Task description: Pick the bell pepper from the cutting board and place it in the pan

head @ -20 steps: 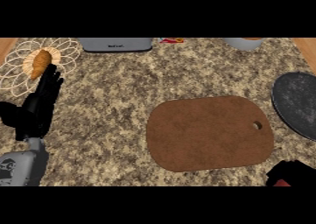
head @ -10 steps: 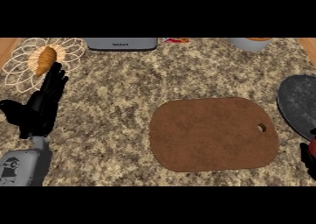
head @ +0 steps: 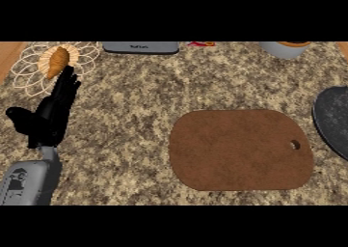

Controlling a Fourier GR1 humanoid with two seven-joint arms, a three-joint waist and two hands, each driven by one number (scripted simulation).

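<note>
Head view is showing, at the left, the left hand (head: 46,113) resting open over the speckled counter (head: 134,101), fingers straight and pointing up, thumb out to the side. Just above its fingertips a croissant (head: 57,61) is lying on a wire trivet (head: 34,67). Right of centre the brown cutting board (head: 240,149) is lying flat, with no bell pepper showing on it. At the right edge the dark pan (head: 339,123) is sitting partly cut off. Right hand is not appearing in view

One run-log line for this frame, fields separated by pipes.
left hand: open, resting | right hand: out of view | cutting board: bare | bell pepper: not visible | pan: nothing visible inside
</note>
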